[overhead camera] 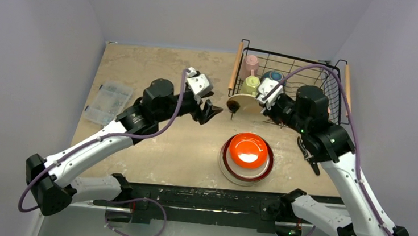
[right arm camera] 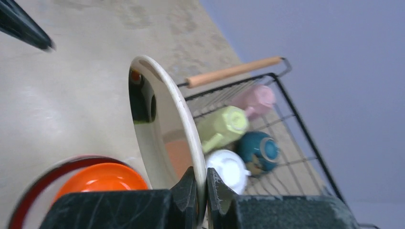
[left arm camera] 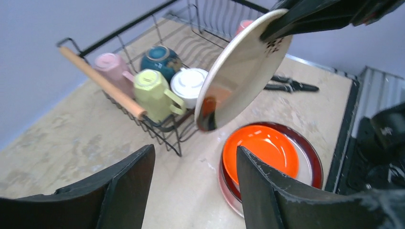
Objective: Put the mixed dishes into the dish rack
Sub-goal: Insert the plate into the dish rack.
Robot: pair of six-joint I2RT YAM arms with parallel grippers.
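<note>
Cream plate (overhead camera: 244,104): round, glossy, plain back, dark reflections on the face. Held off the worktop (overhead camera: 142,72), tilted on edge, just right of centre in the top view, beside the near left corner of the dish rack (overhead camera: 283,55).

Dish rack: black wire with wooden bar handles, upper right of the top view. Inside, grouped at its left end: pink mug (left arm camera: 112,67), yellow-green mug (left arm camera: 154,93), white mug (left arm camera: 189,82), teal bowl (left arm camera: 161,58).

Red-orange plate (overhead camera: 248,149): stacked on a red-rimmed plate (left arm camera: 313,157), below centre.

Right tool (right arm camera: 200,179): clenched on the cream plate's rim, arm bent in from the lower right.

Left tool (left arm camera: 196,162): released, fingers spread, nothing between them, aimed at the cream plate from the left, apart from it.

Worktop: mottled beige. Black pliers (left arm camera: 289,86) beyond the plates; clear box (overhead camera: 108,102) at the left edge. Plain pale walls (overhead camera: 32,22) on three sides.
</note>
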